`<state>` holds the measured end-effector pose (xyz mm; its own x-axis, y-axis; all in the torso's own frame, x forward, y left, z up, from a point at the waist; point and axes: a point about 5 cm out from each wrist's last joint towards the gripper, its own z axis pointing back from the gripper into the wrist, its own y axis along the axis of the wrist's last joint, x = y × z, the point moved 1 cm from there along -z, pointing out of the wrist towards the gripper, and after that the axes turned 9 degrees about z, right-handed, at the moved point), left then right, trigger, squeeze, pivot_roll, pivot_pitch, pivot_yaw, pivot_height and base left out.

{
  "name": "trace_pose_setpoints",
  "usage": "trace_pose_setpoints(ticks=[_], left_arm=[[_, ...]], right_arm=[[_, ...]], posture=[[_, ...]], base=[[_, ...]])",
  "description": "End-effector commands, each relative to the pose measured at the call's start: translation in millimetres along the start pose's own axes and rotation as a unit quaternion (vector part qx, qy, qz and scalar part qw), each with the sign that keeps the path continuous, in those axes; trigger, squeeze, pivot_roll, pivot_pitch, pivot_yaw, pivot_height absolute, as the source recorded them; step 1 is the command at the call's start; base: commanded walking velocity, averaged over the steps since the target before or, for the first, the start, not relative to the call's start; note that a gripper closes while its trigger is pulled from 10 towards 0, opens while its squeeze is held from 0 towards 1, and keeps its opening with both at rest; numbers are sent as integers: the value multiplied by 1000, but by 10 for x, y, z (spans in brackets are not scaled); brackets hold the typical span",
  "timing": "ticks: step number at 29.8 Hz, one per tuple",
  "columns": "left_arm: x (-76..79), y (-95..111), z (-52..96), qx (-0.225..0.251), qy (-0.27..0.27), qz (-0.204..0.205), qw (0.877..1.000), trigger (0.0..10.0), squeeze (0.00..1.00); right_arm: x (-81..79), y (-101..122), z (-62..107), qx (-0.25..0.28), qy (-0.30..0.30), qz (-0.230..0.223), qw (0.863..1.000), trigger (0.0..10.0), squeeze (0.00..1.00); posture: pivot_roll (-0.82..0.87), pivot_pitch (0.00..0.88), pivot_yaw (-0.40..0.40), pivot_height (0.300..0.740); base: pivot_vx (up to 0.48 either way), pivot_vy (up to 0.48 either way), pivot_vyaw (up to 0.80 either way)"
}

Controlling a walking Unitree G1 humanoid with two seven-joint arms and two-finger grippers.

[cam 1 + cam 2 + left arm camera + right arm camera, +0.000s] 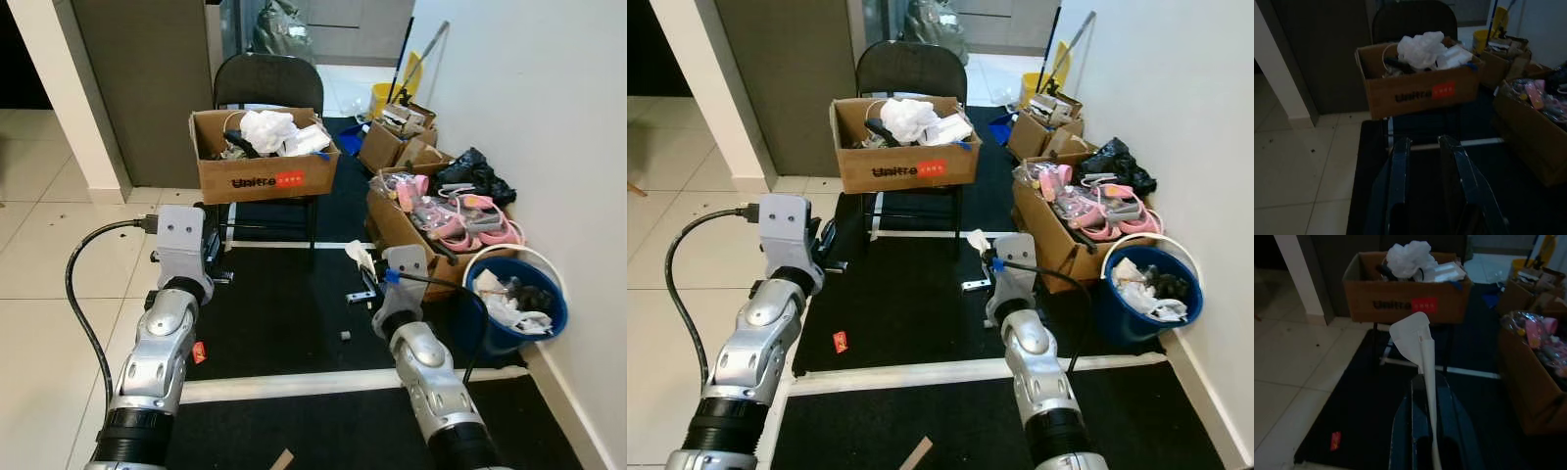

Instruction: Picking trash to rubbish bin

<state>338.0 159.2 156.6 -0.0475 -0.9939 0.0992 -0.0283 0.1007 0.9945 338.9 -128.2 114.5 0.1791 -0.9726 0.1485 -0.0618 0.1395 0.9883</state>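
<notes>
White paper scrap (1418, 340) is clamped in the right claw (1427, 396) above black mat (284, 313); left claw (1427, 147) gapes apart.

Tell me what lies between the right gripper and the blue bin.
In the left eye view, between the right gripper, shut on white paper, and the blue bin lies the front corner of a cardboard box on black mat.

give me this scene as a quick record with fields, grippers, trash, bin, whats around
right gripper: shut on a white paper scrap, held above the black mat
left gripper: open, holding nothing
bin: blue bucket by the wall, to the robot's right, already holding trash
loose trash: red scrap on the mat's left edge
nearby: cardboard box on a black chair
</notes>
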Motion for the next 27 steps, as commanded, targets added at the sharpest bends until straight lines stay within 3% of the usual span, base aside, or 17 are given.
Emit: trace_pose_setpoints(ticks=[1, 27], left_arm=[[14, -22, -2, -7, -2, -6, 1000, 10000, 0], [15, -27, -4, -17, -11, -15, 1000, 10000, 0]], right_arm=[[59, -53, 25, -10, -10, -5, 1000, 10000, 0], [36, -79, 45, -14, -15, -16, 1000, 10000, 0]], posture=[[-53, 96, -22, 740], [-64, 108, 0, 740]], base=[[360, 0, 0], [363, 0, 0]])
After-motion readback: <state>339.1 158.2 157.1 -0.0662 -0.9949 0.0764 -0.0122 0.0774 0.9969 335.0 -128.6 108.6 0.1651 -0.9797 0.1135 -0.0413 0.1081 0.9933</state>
